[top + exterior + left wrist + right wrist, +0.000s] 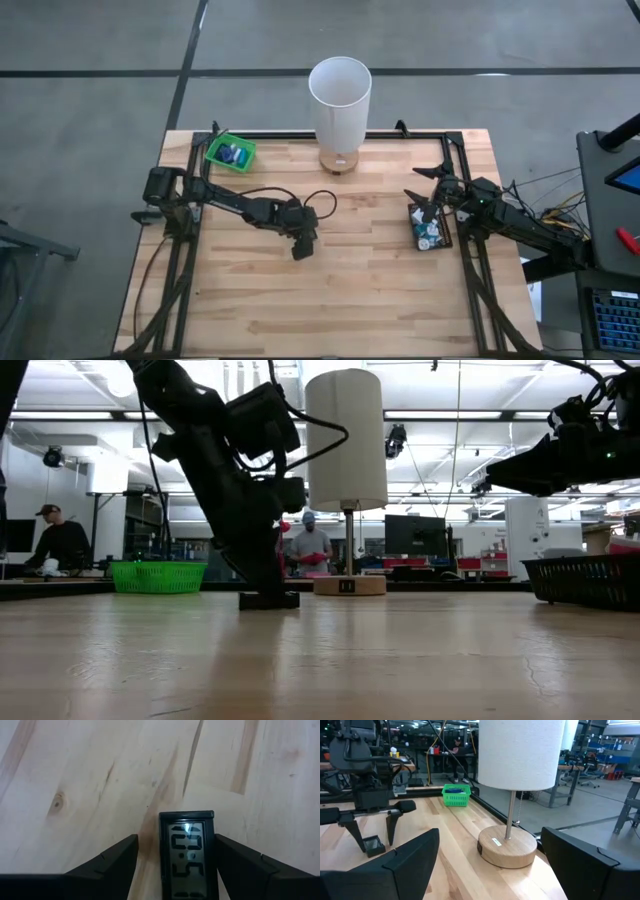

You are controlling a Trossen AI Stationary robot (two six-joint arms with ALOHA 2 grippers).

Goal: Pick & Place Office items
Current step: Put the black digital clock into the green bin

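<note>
Straddling small clock [187,855], left pincer [175,865] lowered

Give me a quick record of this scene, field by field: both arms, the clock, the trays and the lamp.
left end effector: low over the middle of the table, fingers open on either side of the small digital clock, gap visible on one side only
small digital clock: lying flat on the wood, display up
right end effector: open, above the black tray at the table's right edge
black tray: holds several small office items
green tray: back left corner, blue pieces inside
lamp: white shade, wooden base, back centre
</note>
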